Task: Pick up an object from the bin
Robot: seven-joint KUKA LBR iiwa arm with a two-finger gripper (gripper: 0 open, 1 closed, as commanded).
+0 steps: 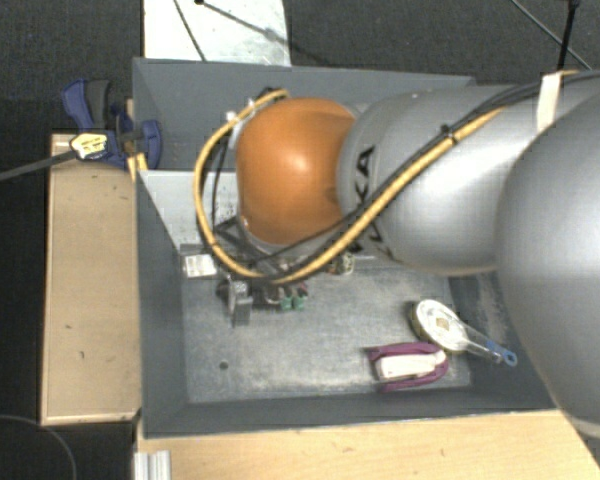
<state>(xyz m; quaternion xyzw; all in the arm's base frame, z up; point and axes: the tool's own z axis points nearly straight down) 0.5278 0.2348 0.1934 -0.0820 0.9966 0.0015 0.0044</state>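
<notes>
My gripper hangs under the orange wrist cover, low over the left part of the bin floor. A small dark thing with green spots lies just to its right, partly hidden by the wrist. A small whitish block sits by the left wall, a little above and left of the gripper. Nothing shows held in the gripper.
At the front right lie a purple-rimmed white case and a white round tool with a blue handle. The arm covers the back and right of the bin. Bare grey floor stretches between the gripper and these two things.
</notes>
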